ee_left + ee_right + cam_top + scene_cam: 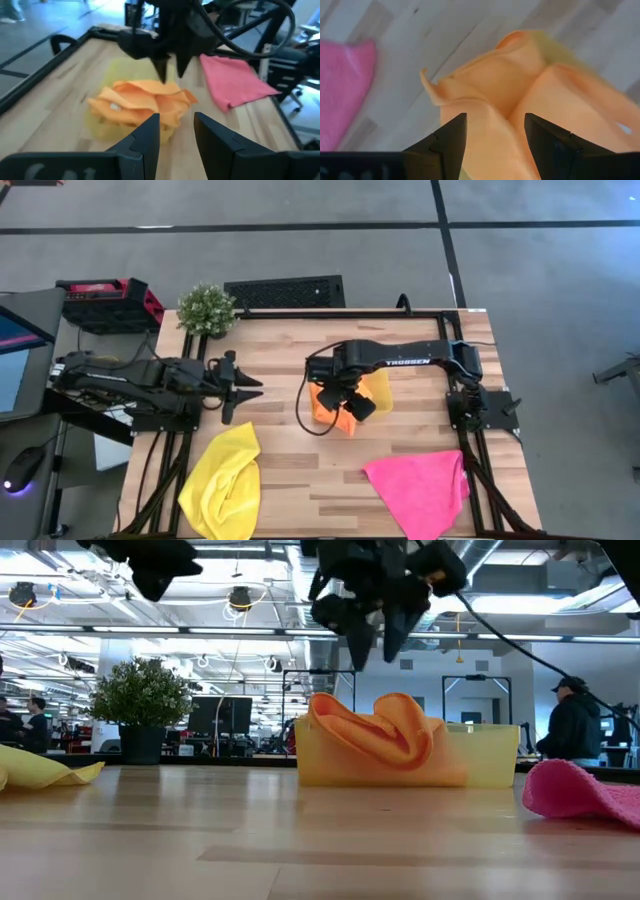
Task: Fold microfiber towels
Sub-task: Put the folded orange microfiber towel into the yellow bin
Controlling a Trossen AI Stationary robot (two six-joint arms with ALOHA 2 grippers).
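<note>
A bunched orange microfiber towel (335,408) lies in a translucent yellow tray (485,755) at mid-table, draped over the tray's rim. My right gripper (373,655) hangs open above the towel, pointing down and clear of it; in the right wrist view its fingers (451,135) frame the orange folds (515,90). My left gripper (258,388) is open and raised at the table's left, pointing toward the tray. A yellow towel (222,480) lies crumpled at the near left, and a pink towel (420,490) lies flat at the near right.
A potted plant (207,308) and a black grate (285,290) stand at the far edge, and a red box (110,302) sits off the far left corner. Bare wood lies between the yellow and pink towels. People stand in the room beyond.
</note>
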